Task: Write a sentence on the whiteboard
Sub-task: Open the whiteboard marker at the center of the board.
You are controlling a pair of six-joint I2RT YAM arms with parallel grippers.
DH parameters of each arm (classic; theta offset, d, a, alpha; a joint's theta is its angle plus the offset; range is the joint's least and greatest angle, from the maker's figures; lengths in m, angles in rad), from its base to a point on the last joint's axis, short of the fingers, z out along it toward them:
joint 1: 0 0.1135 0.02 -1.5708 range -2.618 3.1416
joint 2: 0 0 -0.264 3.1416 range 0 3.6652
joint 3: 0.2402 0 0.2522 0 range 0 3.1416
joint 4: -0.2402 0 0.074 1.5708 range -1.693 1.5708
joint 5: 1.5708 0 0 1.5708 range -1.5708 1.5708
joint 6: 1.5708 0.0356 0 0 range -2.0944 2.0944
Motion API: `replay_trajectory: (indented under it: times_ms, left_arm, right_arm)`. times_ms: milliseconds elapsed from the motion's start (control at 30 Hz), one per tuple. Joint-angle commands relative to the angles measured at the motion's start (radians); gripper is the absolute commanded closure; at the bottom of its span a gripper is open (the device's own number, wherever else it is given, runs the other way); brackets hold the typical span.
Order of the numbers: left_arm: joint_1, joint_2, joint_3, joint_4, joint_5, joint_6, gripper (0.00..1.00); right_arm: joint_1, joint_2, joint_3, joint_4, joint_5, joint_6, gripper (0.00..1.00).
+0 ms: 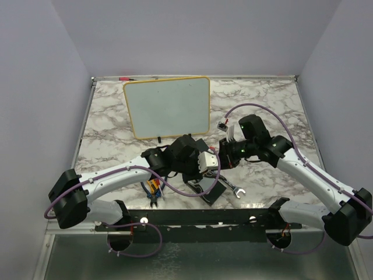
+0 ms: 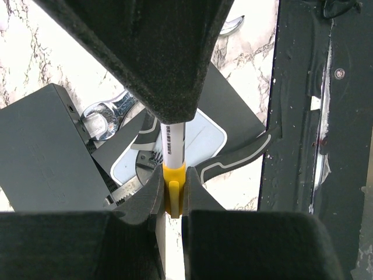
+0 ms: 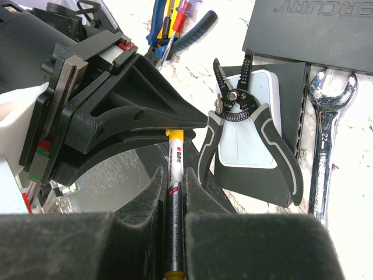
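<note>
The whiteboard (image 1: 168, 108), white with a thin yellow frame, stands at the back of the marble table; no sentence shows on its face. Both grippers meet in front of it, end to end on one white marker (image 3: 175, 157) with a yellow cap (image 2: 173, 189). My left gripper (image 2: 173, 182) is shut on the yellow cap. Facing it, my right gripper (image 3: 173, 178) is shut on the marker's barrel. In the top view the left gripper (image 1: 210, 160) and right gripper (image 1: 228, 153) hover above the tools, and the marker is hidden between them.
Under the grippers lie a black box (image 2: 41, 157), a white-faced black pad (image 3: 250, 140) with a wire stripper (image 3: 245, 114) on it, and a wrench (image 3: 325, 146). Blue-handled pliers and screwdrivers (image 1: 153, 189) sit at the near left. A black rail (image 1: 204, 217) runs along the near edge.
</note>
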Motion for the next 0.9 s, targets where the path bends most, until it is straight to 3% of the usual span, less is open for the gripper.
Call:
replay_trajectory:
  times_ms: [0, 67, 133, 467, 867]
  left_arm:
    - [-0.002, -0.012, 0.027, -0.012, -0.036, 0.002, 0.87]
    - [-0.003, -0.028, 0.019, 0.0, -0.038, 0.003, 0.88]
    - [-0.003, -0.034, 0.005, 0.017, -0.041, 0.005, 1.0]
    - [-0.003, -0.064, -0.038, 0.038, -0.181, 0.025, 1.0]
    - [-0.003, -0.055, -0.06, 0.05, -0.22, 0.043, 1.0]
  right_arm:
    - [0.015, -0.049, -0.02, 0.057, -0.03, 0.029, 0.99]
    - [0.015, -0.056, -0.022, 0.056, -0.029, 0.026, 0.99]
    - [0.014, -0.059, -0.012, 0.043, -0.023, 0.015, 0.99]
    - [0.015, -0.157, 0.072, -0.042, 0.032, -0.02, 0.99]
    - [0.014, -0.151, 0.168, -0.209, 0.12, -0.086, 0.99]
